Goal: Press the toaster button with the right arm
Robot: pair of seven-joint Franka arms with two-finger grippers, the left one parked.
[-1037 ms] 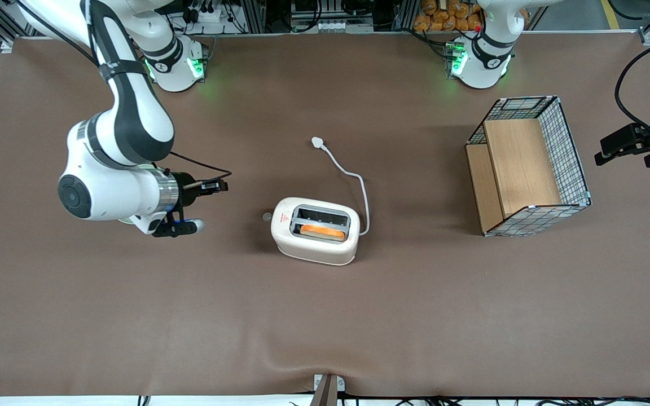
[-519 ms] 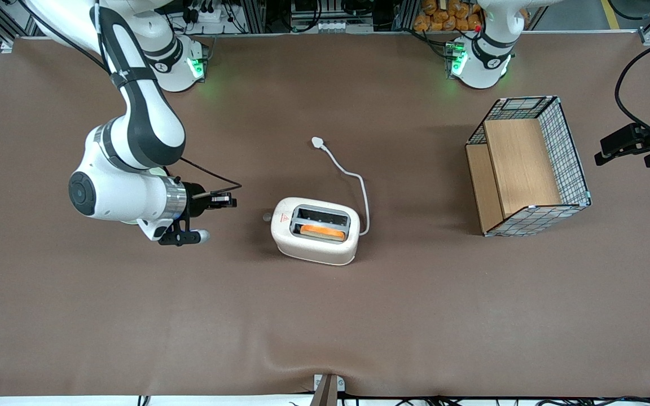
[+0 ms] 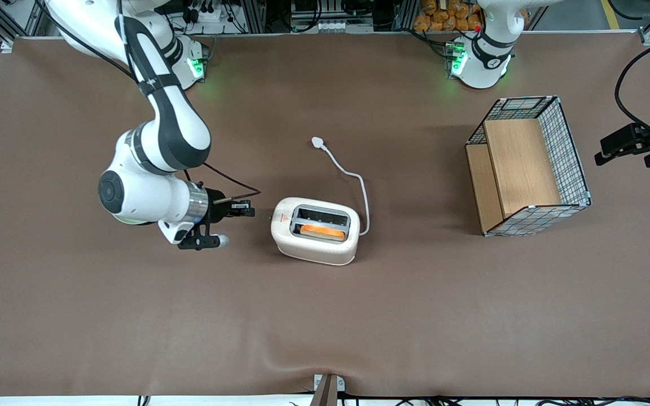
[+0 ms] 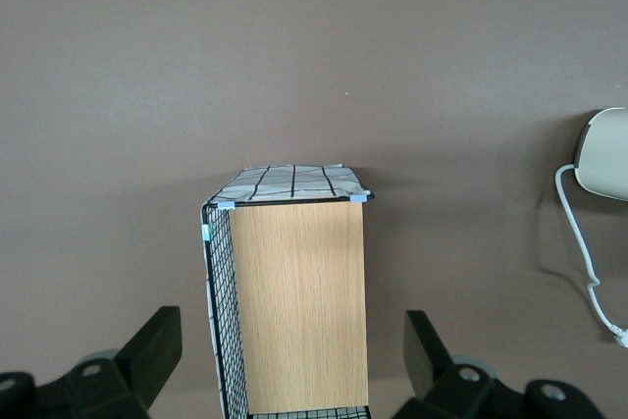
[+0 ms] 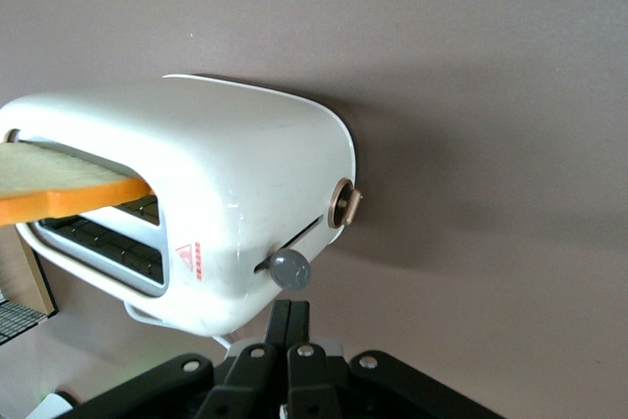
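Note:
The cream-white toaster (image 3: 313, 251) stands mid-table with an orange-edged slice of toast (image 3: 320, 232) in the slot nearer the front camera. In the right wrist view the toaster (image 5: 245, 174) is close, with its red triangle mark (image 5: 191, 258). The grey toaster button (image 5: 289, 269) protrudes from a slit in the narrow end, beside a copper round knob (image 5: 343, 205). The right arm (image 3: 156, 197) lies low over the table toward its own end. Its gripper (image 3: 249, 210) is shut and empty, pointing at that narrow end a short gap away; its tips (image 5: 289, 309) sit just short of the button.
The white cord (image 3: 359, 186) runs from the toaster to a plug (image 3: 317, 142) farther from the front camera. A wire-mesh basket (image 3: 576, 169) with wooden boards stands toward the parked arm's end, also in the left wrist view (image 4: 218, 321).
The right arm has moved steadily along the table toward the toaster's narrow end. The gap from gripper to toaster has shrunk to a small one. The toaster has not moved.

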